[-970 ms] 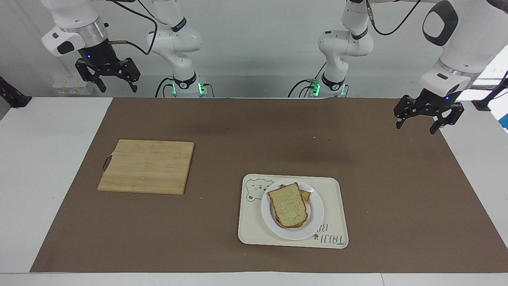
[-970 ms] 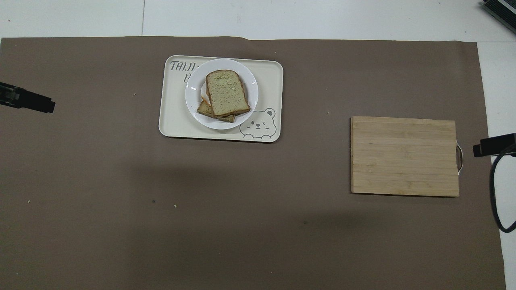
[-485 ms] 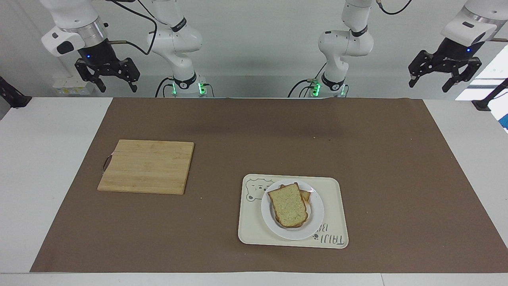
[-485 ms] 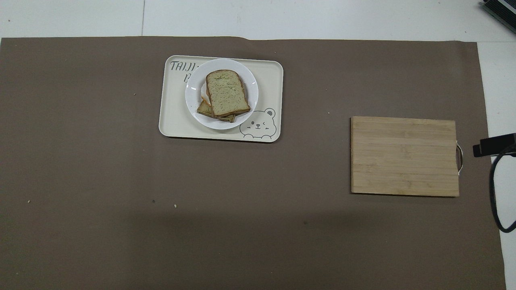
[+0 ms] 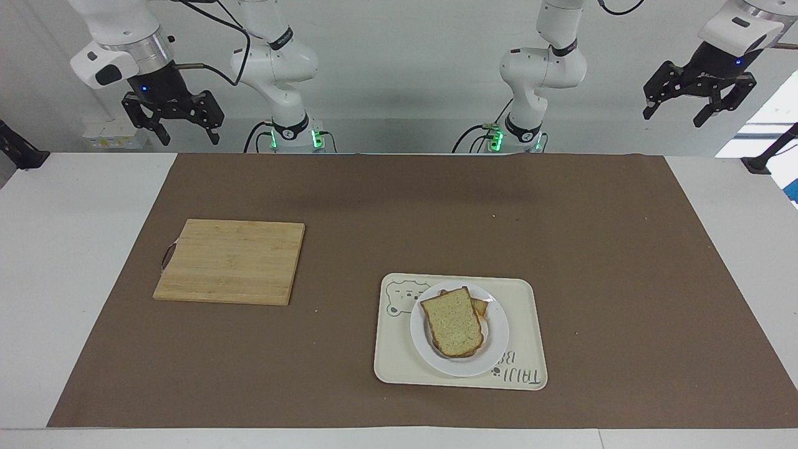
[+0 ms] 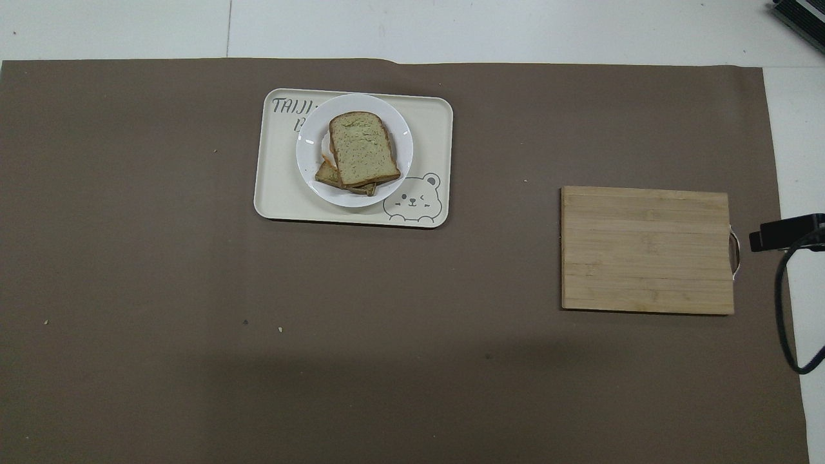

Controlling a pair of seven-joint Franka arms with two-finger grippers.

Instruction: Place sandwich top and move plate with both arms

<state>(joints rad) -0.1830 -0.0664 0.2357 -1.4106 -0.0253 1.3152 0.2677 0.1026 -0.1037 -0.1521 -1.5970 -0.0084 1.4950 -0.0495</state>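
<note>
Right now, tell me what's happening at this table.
Nothing is being handled. The sandwich top lies on the stacked toast on the plate, which sits on the bear-printed tray. A cutting board lies toward the right arm's end of the table. The left gripper and right gripper both hang open and empty, raised at the robots' end.

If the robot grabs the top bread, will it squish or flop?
Probably both a little. The top bread looks thin and soft-crumbed, so the fingers may dent it. Gripped by one edge it would likely droop. It also looks light and lies loosely on the slice below, on the glossy plate, so a nudge might slide it off.
</note>
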